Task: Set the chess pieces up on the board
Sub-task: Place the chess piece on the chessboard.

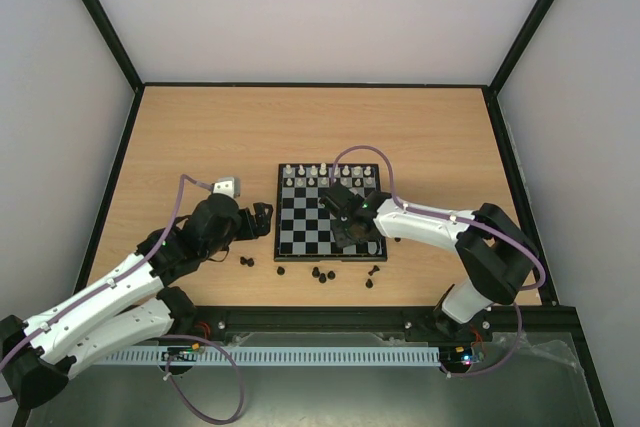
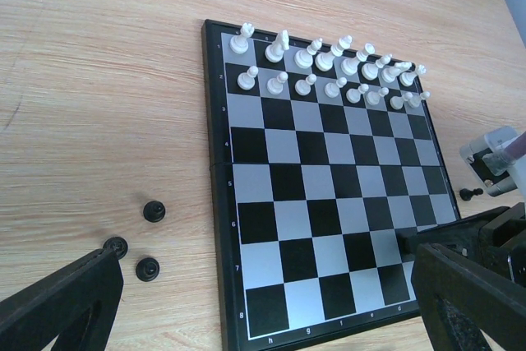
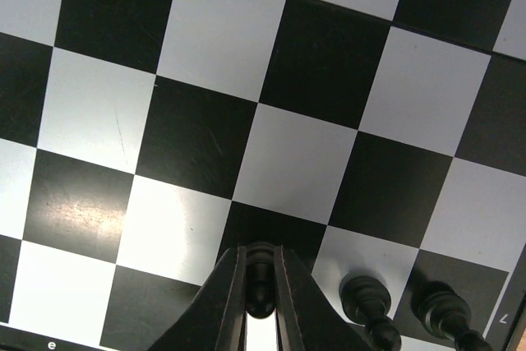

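My right tool is clamped on a black piece over the board near its 5 o'clock corner, with two more black pieces standing at its 3 o'clock. My left tool hangs with fingers apart at the board's 9 o'clock edge. White pieces line the 12 o'clock rows, and loose black ones lie on the bench at 6 o'clock.
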Robot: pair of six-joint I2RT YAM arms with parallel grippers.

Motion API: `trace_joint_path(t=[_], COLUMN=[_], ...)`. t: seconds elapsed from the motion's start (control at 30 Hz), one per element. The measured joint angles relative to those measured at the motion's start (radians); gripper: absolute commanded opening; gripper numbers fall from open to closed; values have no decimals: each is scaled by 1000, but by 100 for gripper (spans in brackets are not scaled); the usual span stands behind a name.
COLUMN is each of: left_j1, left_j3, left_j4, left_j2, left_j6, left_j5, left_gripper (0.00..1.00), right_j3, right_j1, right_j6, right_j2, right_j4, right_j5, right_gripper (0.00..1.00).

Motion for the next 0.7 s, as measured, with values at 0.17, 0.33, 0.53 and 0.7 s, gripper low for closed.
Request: trace_joint_path(t=[0.17,0.33,0.53,0.7], left_j1=[0,-2,-4,-4], left_j3=[0,0,0,1], left_j4=[0,5,6,-4], left_j2=[0,9,42,79], left_j6=[0,0,1,-2], left_j5=[0,0,-2,-16], left_gripper=[99,100,99,99], right_j3=[-8,-8,10,50], right_j1=[0,0,0,0], right_j6=[6,11,5,-3], right_j2=[0,-2,-49,-120], right_j4=[0,0,-6,-6], right_j5=[1,2,2,2], right_gripper=[21,36,49,51])
